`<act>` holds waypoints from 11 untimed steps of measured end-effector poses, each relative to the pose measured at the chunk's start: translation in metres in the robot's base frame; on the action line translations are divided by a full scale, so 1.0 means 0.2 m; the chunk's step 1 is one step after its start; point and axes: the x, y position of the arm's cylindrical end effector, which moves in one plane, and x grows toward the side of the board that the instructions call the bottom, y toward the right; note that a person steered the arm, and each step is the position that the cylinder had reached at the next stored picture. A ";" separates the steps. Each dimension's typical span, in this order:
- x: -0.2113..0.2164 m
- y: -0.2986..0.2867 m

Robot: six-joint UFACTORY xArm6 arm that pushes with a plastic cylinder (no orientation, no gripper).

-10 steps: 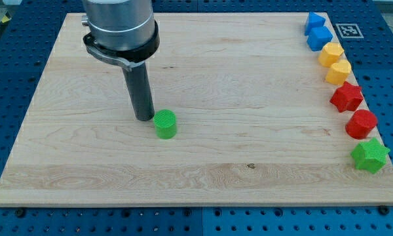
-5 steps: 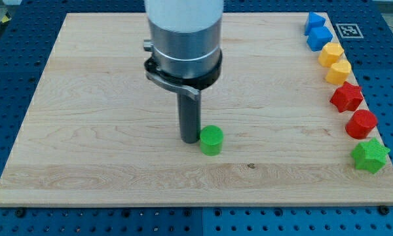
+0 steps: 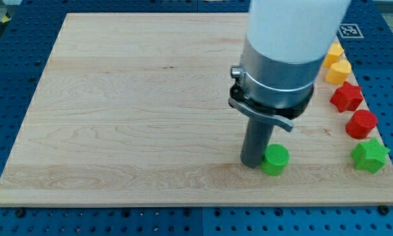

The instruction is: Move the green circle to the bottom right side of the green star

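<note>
my tip (image 3: 253,163) touches the green circle (image 3: 274,160) on its side facing the worktop's left edge, near the bottom edge of the worktop (image 3: 118,131). there is no gripper, only the bare rod. the green star (image 3: 369,156) sits by the right edge, near the bottom right corner, well apart from the circle. the push toward the star looks underway but unfinished. next, the circle needs driving rightward and slightly lower, ending just beside the star's bottom left without knocking it.

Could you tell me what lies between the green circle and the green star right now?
Nothing: only bare board separates the green circle from the green star in the camera view.
</note>
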 end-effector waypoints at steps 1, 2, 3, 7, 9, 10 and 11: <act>0.04 0.07; 0.05 0.11; -0.10 0.10; 0.03 0.18; 0.06 0.25; 0.06 0.17; 0.09 0.15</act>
